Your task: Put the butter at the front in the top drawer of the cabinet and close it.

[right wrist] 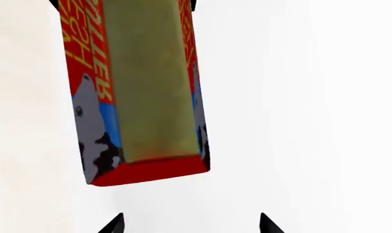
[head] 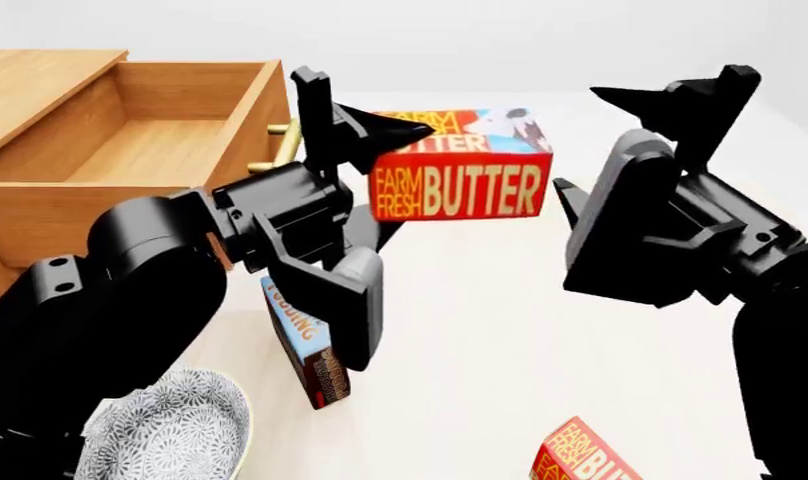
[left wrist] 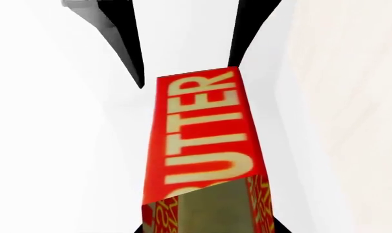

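My left gripper [head: 364, 135] is shut on one end of a red butter carton [head: 460, 178] and holds it in the air, right of the open top drawer [head: 137, 140] of the wooden cabinet [head: 31, 230]. In the left wrist view the carton [left wrist: 203, 131] fills the middle, with the jaws [left wrist: 209, 228] plainly visible at the top. My right gripper [head: 584, 140] is open and empty just off the carton's far end, not touching it. In the right wrist view the carton [right wrist: 138, 92] lies beyond the spread fingertips [right wrist: 190, 224]. A second identical butter carton [head: 584, 455] lies on the table nearest me.
A blue pudding box [head: 304, 345] stands on edge below my left arm. A patterned bowl [head: 171, 435] sits at the near left. The drawer's brass handle [head: 277, 145] is close beside my left gripper. The white table [head: 511, 340] stretches between the arms.
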`<state>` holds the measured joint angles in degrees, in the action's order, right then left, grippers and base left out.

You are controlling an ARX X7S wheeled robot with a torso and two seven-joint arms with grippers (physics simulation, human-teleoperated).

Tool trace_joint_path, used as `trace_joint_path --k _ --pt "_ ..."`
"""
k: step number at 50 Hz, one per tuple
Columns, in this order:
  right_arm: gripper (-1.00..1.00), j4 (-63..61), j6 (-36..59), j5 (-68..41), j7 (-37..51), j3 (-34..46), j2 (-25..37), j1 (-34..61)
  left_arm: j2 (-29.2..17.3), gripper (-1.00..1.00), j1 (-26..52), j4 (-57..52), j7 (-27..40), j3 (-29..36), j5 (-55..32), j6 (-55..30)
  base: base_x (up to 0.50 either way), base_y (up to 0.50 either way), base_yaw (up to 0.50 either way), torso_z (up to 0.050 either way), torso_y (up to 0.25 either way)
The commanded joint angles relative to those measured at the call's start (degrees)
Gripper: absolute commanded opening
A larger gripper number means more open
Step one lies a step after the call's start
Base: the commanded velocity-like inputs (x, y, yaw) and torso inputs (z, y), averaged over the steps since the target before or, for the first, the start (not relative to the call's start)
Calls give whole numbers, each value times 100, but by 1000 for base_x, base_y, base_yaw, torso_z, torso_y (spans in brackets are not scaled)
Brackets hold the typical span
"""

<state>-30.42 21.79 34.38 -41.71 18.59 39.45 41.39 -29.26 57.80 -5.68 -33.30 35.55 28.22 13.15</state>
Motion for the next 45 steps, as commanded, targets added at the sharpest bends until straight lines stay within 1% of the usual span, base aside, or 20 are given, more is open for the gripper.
trace_joint_path --k 1,3,6,10,14,17,22,25,29,33,36,38,41,43,45 --pt "100 -440 447 148 211 -703 266 -656 -194 -100 -155 -403 24 -261 -31 -442 0 0 0 0 0" --pt "100 -526 562 146 210 -826 288 -784 -200 -100 -196 -489 19 -311 5 -577 0 0 0 0 0" --pt "100 -689 801 129 218 -1036 231 -965 -138 -100 -295 -717 -63 -429 92 -1046 0 0 0 0 3" --pt "100 -902 1203 106 155 -1237 49 -1146 54 -100 -446 -1078 -218 -626 169 -1851 0 0 0 3 0" --pt "100 -1104 1689 32 51 -1401 -264 -1238 388 -100 -537 -1486 -429 -843 354 -2901 0 0 0 0 3" --pt "100 -1228 2125 46 -38 -1440 -555 -1160 772 -100 -551 -1853 -726 -964 579 -3937 0 0 0 0 0" --pt "100 -1461 3262 400 -239 -1269 -1202 -737 1584 -100 -334 -2303 -1267 -1065 1206 -5891 0 0 0 0 2" --pt "100 -1585 4360 755 -444 -1140 -1718 -366 2035 -100 -81 -2399 -1561 -1051 1712 -7067 0 0 0 0 0" --pt "100 -1636 5342 1059 -541 -1068 -2219 -5 2428 -100 407 -2328 -2035 -938 2348 -8518 0 0 0 3 0" --pt "100 -1631 6129 1271 -612 -1079 -2577 391 2509 -100 908 -2006 -2514 -702 2894 -9796 0 0 0 0 3" --pt "100 -1703 6364 1332 -685 -1032 -2700 544 2495 -100 1107 -1888 -2687 -682 3002 -10094 0 0 0 0 0" --pt "100 -1743 6480 1355 -750 -990 -2767 635 2492 -100 1263 -1649 -2965 -688 3152 -10279 0 0 0 0 5" --pt "100 -1772 6577 1397 -823 -930 -2812 711 2568 -100 1412 -1171 -3449 -796 3608 -10291 0 0 0 0 0" --pt "100 -1769 6538 1376 -844 -951 -2874 712 2666 -100 1596 -617 -3767 -992 3961 -10290 0 0 0 0 0" --pt "100 -1760 6532 1353 -874 -991 -2937 722 2819 -100 1764 -182 -3776 -1321 4092 -10278 0 0 0 0 0"
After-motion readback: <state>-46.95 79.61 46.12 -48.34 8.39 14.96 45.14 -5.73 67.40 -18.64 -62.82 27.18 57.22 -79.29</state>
